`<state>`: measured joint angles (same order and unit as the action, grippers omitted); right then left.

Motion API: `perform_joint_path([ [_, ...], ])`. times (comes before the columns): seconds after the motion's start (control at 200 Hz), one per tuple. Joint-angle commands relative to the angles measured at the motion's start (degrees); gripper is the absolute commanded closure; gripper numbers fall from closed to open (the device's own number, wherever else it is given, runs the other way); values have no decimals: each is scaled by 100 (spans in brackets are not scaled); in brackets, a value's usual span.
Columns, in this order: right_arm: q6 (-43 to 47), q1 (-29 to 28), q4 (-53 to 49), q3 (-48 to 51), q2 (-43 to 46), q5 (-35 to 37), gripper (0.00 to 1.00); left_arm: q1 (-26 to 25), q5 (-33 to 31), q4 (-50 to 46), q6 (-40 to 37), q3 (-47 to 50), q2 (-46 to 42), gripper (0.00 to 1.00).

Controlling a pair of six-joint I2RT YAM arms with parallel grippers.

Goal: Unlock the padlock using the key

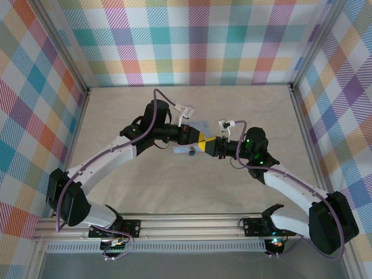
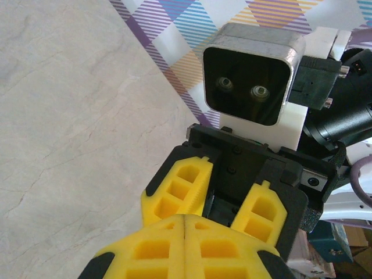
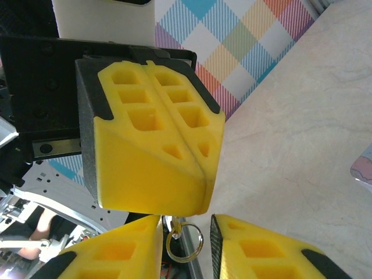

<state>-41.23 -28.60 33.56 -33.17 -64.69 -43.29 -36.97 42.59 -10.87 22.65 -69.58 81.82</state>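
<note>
Left gripper point(image 3: 199, 177) pressed shut on key point(image 3: 172, 231), only its lower end poking below tip seam, small ring point(image 3: 186, 247) dangling from it. Padlock point(image 1: 190, 152) a blue-green speck just under the meeting tips. Right gripper point(image 3: 186, 232) narrowly parted either side of ring, gripping nothing.

Tiny dark blue-green padlock point(image 1: 190, 152), central, thin metal key ring point(image 3: 185, 241) dangling

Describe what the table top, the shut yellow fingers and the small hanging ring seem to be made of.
Table top: probably stone-look laminate, matt, faint veins. Fingers of the left end effector: moulded yellow plastic or rubber, matt, with hollow cells. Ring: thin wire with a glint, likely metal.
</note>
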Motion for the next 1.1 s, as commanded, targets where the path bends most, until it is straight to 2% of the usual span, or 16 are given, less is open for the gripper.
perform_joint_path([
  [0.0, 10, -55, 195, -164, 44, 60, 76, 24, 135, -2, -67, -73, 19, 100],
  [0.26, 68, -62, 12, -183, 0, 50, 89, 19, 129, -2, -74, -91, 58, 100],
  [0.52, 234, -66, -449, -120, 14, 95, 98, 26, 57, -29, -52, -210, 102, 100],
  [0.645, 343, -67, -744, -118, 80, 273, 99, 40, -85, -88, -47, -249, 75, 82],
  [0.7, 457, -66, -1012, -130, 134, 429, 99, 70, -249, -137, -46, -220, 0, 70],
  [0.835, 673, 0, -1586, -163, 151, 743, 99, 269, -738, -257, 65, 76, -321, 48],
  [1.0, 730, 240, -1688, -227, -183, 838, 99, 640, -1189, -205, 573, 953, -681, 31],
  [1.1, 681, 478, -1581, -392, -651, 824, 99, 998, -1351, -225, 994, 1447, -714, 29],
])
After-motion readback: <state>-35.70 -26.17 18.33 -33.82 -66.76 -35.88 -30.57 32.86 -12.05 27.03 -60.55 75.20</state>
